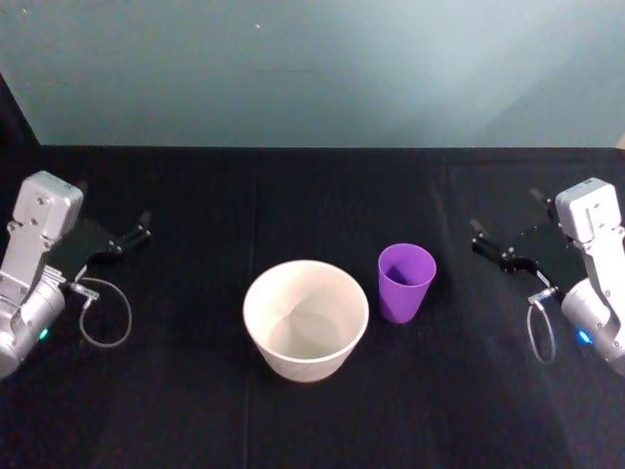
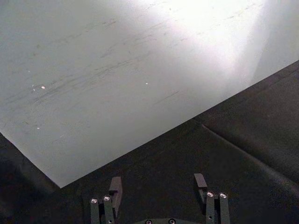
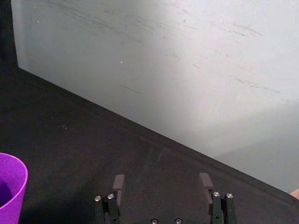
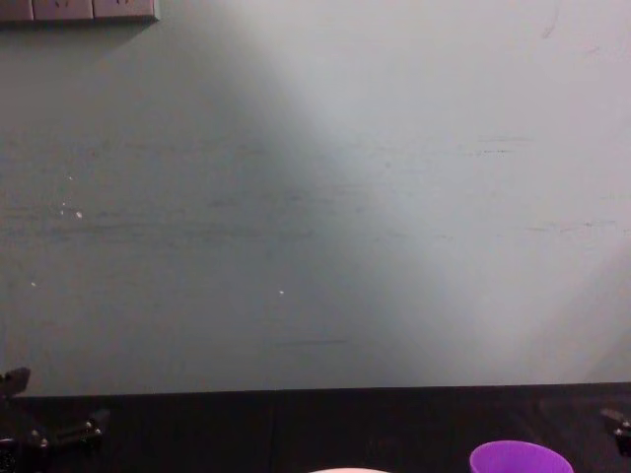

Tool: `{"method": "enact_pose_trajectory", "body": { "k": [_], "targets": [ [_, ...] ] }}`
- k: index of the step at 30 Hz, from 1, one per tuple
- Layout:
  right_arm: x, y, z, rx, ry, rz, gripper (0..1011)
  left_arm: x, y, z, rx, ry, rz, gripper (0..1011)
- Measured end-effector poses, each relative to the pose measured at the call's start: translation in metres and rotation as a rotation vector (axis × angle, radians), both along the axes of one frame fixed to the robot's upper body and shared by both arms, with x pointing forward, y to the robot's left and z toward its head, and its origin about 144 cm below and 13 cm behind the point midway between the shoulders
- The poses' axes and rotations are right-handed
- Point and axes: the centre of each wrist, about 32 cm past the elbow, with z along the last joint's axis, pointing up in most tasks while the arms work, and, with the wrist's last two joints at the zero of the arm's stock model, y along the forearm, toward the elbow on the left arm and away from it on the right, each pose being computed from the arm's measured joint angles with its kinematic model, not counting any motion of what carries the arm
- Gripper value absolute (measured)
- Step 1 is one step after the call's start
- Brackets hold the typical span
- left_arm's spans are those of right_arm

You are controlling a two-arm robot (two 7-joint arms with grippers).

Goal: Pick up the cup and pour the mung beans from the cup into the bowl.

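The purple cup stands upright on the black table, just right of the whitish bowl, with a small gap between them. The mung beans are hidden in the cup's shadowed inside. The bowl's inside looks bare. My left gripper rests open at the table's left side, far from both. At the right side my right gripper is open too, a short way right of the cup. The right wrist view has the open right gripper with the cup off to one side. The left gripper holds nothing.
A black cloth covers the table up to a pale wall behind it. Loose cable loops hang by each wrist. In the chest view the cup's rim and a sliver of the bowl show at the bottom edge.
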Motion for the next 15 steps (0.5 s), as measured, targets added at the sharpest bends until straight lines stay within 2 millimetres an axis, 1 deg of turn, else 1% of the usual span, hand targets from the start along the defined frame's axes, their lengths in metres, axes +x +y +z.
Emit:
{"method": "enact_pose_trajectory", "body": {
  "k": [15],
  "targets": [
    [0.0000, 0.0000, 0.0000, 0.000, 0.000, 0.000, 1003, 0.0000, 0.0000, 0.0000, 0.000, 0.000, 0.000, 1000]
  ]
}}
